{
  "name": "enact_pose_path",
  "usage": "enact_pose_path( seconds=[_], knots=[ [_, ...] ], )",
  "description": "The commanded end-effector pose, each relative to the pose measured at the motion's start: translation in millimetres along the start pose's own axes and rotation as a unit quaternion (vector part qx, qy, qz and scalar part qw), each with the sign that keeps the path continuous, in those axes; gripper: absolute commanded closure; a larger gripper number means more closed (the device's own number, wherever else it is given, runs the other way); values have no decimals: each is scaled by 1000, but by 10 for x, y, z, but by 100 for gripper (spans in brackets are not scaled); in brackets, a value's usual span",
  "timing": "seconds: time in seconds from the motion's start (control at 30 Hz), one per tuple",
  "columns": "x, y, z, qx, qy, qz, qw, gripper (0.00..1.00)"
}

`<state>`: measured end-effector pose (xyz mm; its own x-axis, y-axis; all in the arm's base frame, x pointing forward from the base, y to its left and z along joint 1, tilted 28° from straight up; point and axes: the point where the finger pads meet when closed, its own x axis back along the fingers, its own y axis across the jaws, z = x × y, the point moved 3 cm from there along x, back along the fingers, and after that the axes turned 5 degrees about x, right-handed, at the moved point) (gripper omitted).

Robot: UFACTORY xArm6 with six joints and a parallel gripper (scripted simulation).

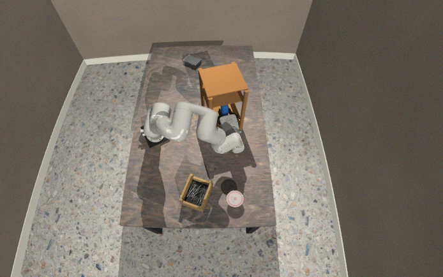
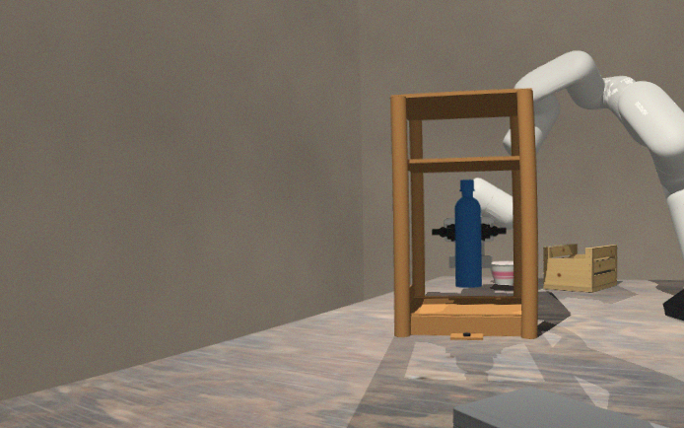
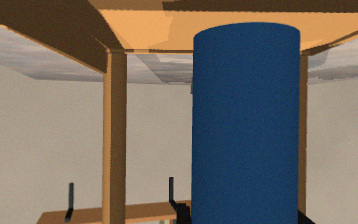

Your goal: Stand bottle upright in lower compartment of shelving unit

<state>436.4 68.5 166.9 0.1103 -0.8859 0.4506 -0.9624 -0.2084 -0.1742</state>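
Dark wood counter carries: orange shelving unit near the back, grey block behind it, arm base at left edge, nail-filled wooden crate and pink-rimmed bowl near the front.

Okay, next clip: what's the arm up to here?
The white arm is carrying a blue bottle into the lower compartment of the wooden shelving unit. Its hand is shut on the bottle's middle, holding it upright with the cap up. In the exterior view the bottle's base appears to hang above the compartment floor, so it has not been set down yet. A crate of nails and a small pink-striped cup sit untouched at the table's other end.
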Motion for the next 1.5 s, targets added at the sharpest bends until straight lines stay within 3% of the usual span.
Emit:
enact_pose_path(
  seconds=[0.0,0.93,1.47],
  knots=[
    [3,-8,-11,2,0,0,1000,100],
    [11,-15,-7,2,0,0,1000,100],
    [12,8,266,2,0,0,1000,100]
  ],
)
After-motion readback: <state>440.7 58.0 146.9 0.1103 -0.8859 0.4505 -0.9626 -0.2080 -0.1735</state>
